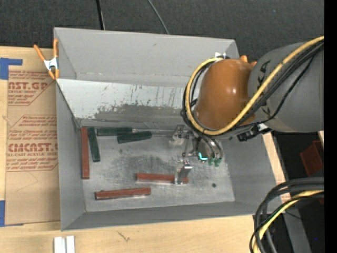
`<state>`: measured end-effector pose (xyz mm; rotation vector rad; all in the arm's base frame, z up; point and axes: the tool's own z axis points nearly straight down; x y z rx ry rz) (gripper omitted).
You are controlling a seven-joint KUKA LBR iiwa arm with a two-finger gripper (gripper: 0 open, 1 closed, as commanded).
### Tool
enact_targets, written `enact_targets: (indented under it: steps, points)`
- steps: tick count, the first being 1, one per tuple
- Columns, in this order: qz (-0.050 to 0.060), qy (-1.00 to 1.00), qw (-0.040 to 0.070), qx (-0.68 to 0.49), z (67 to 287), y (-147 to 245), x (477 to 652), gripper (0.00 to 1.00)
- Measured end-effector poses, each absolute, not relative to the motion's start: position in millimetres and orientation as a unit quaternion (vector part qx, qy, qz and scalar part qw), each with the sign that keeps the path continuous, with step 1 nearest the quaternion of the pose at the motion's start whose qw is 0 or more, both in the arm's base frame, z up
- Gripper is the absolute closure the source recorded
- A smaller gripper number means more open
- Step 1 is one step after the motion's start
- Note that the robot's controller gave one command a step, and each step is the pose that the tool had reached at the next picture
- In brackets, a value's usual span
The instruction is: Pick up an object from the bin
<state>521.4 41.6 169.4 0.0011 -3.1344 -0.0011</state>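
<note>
Red-brown and long, a stick [154,177] lies on the floor of the grey bin [142,51], right of centre, with the jaws low at its right end. Whether they are open or closed I cannot tell. This looks like the grasping step; next calls for a firm pinch, then a straight lift.

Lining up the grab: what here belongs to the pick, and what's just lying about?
In play: hand; middle red-brown bar, its end by the hand.
Lying about: left red-brown bar; front red-brown bar; dark green bars at the back left.
</note>
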Motion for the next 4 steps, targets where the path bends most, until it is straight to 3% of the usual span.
enact_targets:
  steps: [1, 2, 3, 4]
  points:
    - [-0.001, -1.0, 0.0, 0.0, 173, 41, 523.3, 0.0]
    - [-0.001, -1.0, 0.001, 0.026, 78, 62, 511.5, 1.0]
    - [-0.001, -1.0, 0.001, 0.026, 78, 62, 511.5, 1.0]
    - [0.0, -1.0, -0.001, 0.031, 214, 69, 505.8, 1.0]
